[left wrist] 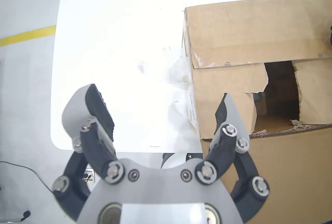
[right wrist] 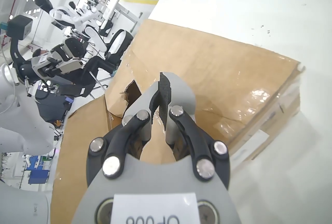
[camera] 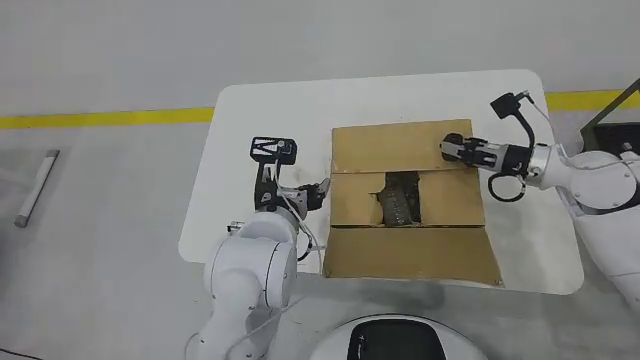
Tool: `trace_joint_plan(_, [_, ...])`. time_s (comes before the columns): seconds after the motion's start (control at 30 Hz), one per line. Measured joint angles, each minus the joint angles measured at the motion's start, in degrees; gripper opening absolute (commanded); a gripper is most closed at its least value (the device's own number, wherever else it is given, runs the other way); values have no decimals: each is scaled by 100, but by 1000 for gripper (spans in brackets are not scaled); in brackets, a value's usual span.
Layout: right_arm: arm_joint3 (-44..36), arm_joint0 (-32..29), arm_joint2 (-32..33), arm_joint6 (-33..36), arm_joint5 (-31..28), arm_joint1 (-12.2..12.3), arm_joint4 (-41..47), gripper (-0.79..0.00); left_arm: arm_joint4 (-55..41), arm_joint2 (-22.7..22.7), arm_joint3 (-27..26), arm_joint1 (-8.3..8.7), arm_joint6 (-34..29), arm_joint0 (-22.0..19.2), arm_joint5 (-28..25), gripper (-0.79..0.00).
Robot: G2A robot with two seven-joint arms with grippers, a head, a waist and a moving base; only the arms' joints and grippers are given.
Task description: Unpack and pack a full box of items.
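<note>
The box, seated on the desk with torn flaps half closed, could be ripped further or dragged if its far flap is pulled by the right gripper, pinched together above it, while the left gripper is held wide just beside the box.

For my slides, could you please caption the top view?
Partly open cardboard box on table; left gripper open beside it, right gripper shut over it.
</note>
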Motion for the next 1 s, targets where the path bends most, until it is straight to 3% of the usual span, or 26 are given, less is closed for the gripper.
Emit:
trace_joint_plan(0.23, [-212,-175,57,-245,136,22,88,-785,4,3,0,1,6,5,-6,0])
trace_joint_plan(0.4, [-226,-226,57,-298,189,36,103,-785,199,-24,-157,48,451,260,-471,0])
trace_joint_plan(0.83, [-107,-167,-115,-312,233,41,204,-785,606,-1153,-851,250,458,1863,-1410,0])
trace_joint_plan(1.0, [-66,-127,-174,-337,233,41,194,-785,584,-1243,-907,279,303,2296,-1556,0])
